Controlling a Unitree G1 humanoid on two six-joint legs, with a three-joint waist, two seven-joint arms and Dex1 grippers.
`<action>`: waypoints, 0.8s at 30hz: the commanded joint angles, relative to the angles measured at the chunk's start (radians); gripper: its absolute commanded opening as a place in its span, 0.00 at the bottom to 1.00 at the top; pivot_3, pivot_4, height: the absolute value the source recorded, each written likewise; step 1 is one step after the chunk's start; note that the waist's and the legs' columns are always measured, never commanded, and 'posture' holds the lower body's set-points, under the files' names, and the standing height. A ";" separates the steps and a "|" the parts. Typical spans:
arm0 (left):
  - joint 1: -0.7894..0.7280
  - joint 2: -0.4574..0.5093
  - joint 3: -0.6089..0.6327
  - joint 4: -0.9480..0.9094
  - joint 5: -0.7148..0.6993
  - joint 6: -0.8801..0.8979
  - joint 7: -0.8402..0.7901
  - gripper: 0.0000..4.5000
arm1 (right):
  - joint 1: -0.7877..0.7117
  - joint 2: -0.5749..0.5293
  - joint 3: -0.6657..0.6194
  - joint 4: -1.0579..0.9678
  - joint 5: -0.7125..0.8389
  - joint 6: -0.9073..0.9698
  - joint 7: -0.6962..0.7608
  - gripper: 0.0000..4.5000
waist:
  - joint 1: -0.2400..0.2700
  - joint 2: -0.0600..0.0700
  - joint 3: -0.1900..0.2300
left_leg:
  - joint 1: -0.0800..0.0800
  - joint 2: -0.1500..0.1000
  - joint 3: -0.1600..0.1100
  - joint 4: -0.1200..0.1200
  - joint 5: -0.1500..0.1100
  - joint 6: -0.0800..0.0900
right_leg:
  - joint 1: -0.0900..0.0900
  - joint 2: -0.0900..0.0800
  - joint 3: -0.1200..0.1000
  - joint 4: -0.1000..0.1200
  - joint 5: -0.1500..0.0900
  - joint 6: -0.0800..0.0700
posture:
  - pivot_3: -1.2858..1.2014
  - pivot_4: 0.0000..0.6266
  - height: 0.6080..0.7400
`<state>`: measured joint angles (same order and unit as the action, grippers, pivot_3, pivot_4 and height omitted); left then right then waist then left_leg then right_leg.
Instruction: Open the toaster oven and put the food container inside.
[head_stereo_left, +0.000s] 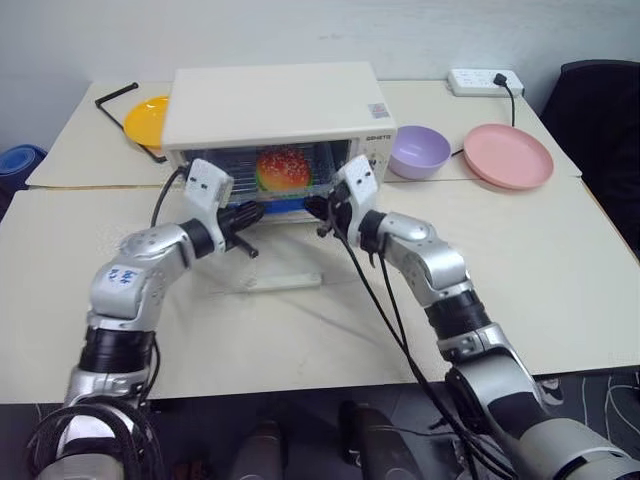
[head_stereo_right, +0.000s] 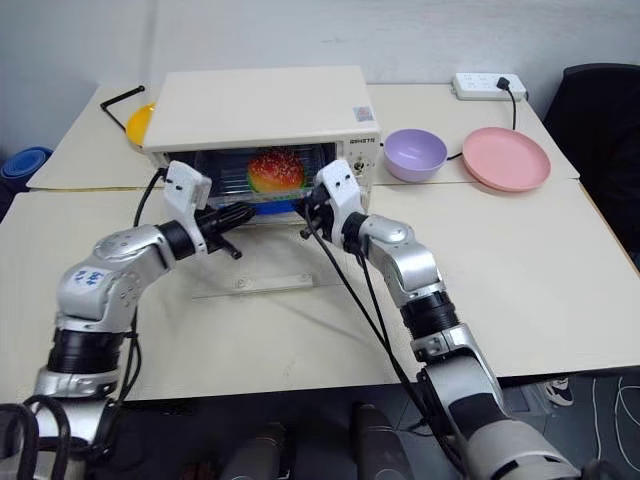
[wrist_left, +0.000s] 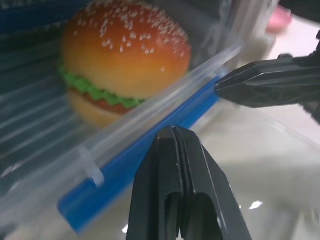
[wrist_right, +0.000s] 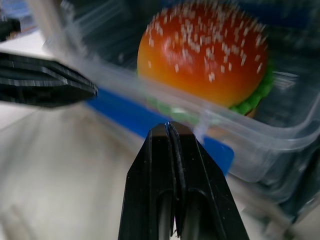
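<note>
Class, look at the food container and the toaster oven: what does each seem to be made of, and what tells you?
Food container: likely clear glossy plastic; the burger shows through its walls, and its clip is blue. Toaster oven: cream casing, probably painted metal, matte.

Both arms are reaching forward and angling inward toward each other. The left gripper is pointing level, forward and to the right, its fingers pressed together. The right gripper is pointing level, forward and to the left, fingers likewise closed, tips nearly meeting.
</note>
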<state>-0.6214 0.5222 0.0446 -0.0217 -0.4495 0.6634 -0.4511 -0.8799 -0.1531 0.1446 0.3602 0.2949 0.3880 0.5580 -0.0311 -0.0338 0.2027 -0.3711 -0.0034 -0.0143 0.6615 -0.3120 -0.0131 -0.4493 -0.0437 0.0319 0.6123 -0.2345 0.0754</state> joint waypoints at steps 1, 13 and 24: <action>-0.020 0.000 0.027 -0.026 0.016 -0.018 0.001 0.00 | 0.003 0.006 -0.032 -0.036 0.008 -0.007 0.011 0.01 | -0.003 0.000 0.000 | 0.000 0.000 0.000 0.000 0.000 0.000 | 0.000 0.000 0.001 0.000 0.000 0.000 | 0.52 0.24 1.00; 0.295 0.444 0.411 -0.316 -0.261 0.153 -0.424 0.48 | 0.427 -0.369 -0.102 -0.704 0.273 0.390 0.252 0.00 | 0.001 0.000 0.000 | -0.016 0.000 0.000 0.002 0.000 0.000 | -0.017 -0.001 0.002 0.003 -0.001 -0.001 | 0.52 0.24 1.00; 0.468 0.589 0.636 -0.294 -0.294 0.154 -0.581 0.99 | 0.630 -0.391 -0.056 -0.695 0.221 0.361 0.206 0.00 | 0.002 0.000 0.000 | 0.006 0.001 0.002 0.001 0.001 0.002 | 0.005 0.003 0.001 -0.005 -0.007 -0.011 | 0.52 0.24 1.00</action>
<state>-0.1456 1.0952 0.6415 -0.3095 -0.7398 0.8344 -1.0328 -0.2501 -0.5573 0.0815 -0.3412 0.5332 0.7843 0.7772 -0.0290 -0.0334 0.2030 -0.3656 -0.0019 -0.0120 0.6630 -0.3107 -0.0110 -0.4447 -0.0408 0.0324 0.6078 -0.2401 0.0665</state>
